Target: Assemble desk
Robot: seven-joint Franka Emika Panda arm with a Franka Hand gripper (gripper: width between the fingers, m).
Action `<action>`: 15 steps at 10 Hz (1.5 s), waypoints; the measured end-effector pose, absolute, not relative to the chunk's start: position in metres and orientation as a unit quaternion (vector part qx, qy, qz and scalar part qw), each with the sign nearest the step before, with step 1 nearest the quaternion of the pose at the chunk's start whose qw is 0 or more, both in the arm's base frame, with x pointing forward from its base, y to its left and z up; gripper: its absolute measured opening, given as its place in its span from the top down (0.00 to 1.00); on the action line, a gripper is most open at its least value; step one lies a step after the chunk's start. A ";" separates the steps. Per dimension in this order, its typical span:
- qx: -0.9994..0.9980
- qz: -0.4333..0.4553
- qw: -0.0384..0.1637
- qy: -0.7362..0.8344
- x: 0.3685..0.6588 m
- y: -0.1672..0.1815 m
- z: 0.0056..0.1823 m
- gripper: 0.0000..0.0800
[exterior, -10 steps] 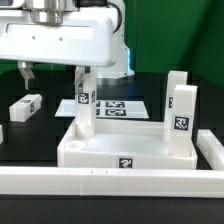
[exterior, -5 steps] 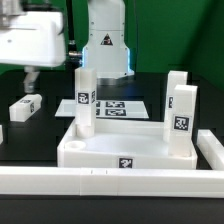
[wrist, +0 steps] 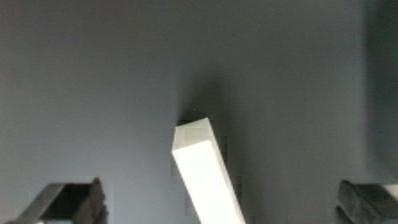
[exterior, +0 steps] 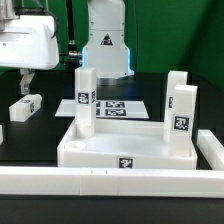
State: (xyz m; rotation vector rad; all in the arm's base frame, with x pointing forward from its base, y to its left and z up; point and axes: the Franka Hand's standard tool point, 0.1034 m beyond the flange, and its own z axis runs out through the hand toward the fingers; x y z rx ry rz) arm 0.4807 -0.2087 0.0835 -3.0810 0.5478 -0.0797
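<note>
Exterior view's far left: gripper (exterior: 27,78) hangs just above a loose leg (exterior: 25,107) lying flat on the black table (exterior: 45,135). A second ago the arm stood over the desk top's rear-left upright leg (exterior: 84,100); it has since swung away to the left, leaving that leg standing alone, so that leg looks seated. Wrist view: fingers (wrist: 68,203) spread wide, nothing between them, the lying leg (wrist: 206,170) centred below, not yet touched. Centre: desk top (exterior: 120,152) sits rim-up against the long white rail (exterior: 110,183), marker board (exterior: 120,107) behind. Right: two more legs (exterior: 180,120) stand upright at the far-right corners. Judgement: fetching the next leg begins now.
</note>
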 end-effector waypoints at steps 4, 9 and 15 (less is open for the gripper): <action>-0.973 0.111 0.076 0.189 0.440 -0.207 0.060 0.19; -0.944 0.253 0.120 0.173 0.425 -0.200 0.050 0.19; -0.938 0.314 0.084 0.119 0.408 -0.215 0.035 0.19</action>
